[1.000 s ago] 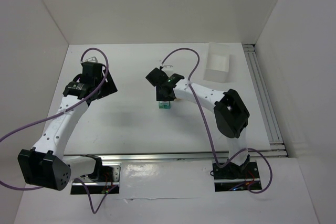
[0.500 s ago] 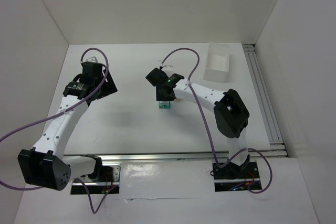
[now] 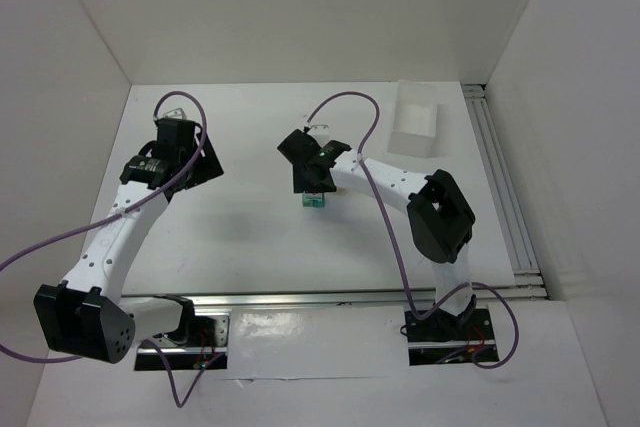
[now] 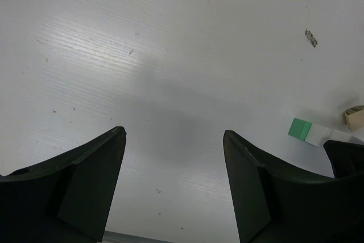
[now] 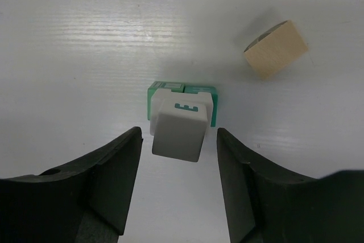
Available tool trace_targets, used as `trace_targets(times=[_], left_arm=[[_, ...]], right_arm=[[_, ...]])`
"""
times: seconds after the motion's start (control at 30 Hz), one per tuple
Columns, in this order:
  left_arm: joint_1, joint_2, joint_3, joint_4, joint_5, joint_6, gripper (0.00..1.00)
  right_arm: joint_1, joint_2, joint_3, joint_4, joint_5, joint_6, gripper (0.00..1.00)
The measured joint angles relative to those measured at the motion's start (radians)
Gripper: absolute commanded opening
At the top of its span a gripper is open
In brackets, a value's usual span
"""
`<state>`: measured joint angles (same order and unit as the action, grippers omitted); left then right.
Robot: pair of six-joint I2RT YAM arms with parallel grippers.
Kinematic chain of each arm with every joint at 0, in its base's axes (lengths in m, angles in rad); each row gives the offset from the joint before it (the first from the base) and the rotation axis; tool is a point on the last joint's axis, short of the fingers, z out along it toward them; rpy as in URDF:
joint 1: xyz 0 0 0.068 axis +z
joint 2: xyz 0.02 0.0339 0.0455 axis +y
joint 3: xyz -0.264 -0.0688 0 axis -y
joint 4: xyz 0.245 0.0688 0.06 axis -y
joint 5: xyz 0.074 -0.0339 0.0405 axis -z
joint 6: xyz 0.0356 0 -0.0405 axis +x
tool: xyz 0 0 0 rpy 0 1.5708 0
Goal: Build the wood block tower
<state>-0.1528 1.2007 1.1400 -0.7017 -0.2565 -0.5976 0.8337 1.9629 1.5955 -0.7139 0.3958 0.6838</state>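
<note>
Tower (image 5: 183,111) under R claw (image 5: 178,135), jaws wide, empty; L claw (image 4: 174,135) open, empty too.

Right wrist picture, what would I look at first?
The white block with a teal E, sitting on teal-green blocks mid-picture, between the right gripper's open fingers. Next, a tan wooden block lying by itself on the table, upper right.

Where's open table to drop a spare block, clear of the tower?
Open: the table between the left gripper and the tower, and the near strip from tower to rail. Crowded: round the tower, with the right gripper over it and the tan block beside it.
</note>
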Motion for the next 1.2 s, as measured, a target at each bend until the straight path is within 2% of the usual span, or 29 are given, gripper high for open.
trace_targets(times=[0.37, 0.47, 0.63, 0.83, 1.1, 1.2], left_arm=[[0.000, 0.000, 0.000, 0.000, 0.000, 0.000, 0.82], [0.000, -0.001, 0.000, 0.000, 0.000, 0.000, 0.82], [0.000, -0.008, 0.000, 0.000, -0.001, 0.000, 0.82], [0.000, -0.008, 0.000, 0.000, -0.001, 0.000, 0.82], [0.000, -0.008, 0.000, 0.000, -0.001, 0.000, 0.82], [0.000, -0.008, 0.000, 0.000, -0.001, 0.000, 0.82]], right_arm=[[0.000, 0.003, 0.062, -0.031, 0.016, -0.025, 0.85], [0.000, 0.004, 0.128, -0.046, 0.043, -0.047, 0.85], [-0.023, 0.003, 0.166, -0.038, 0.032, -0.078, 0.72], [-0.072, 0.003, 0.104, -0.010, -0.045, -0.084, 0.71], [-0.072, 0.003, 0.065, -0.007, -0.116, -0.082, 0.71], [-0.072, 0.003, 0.061, -0.005, -0.125, -0.082, 0.68]])
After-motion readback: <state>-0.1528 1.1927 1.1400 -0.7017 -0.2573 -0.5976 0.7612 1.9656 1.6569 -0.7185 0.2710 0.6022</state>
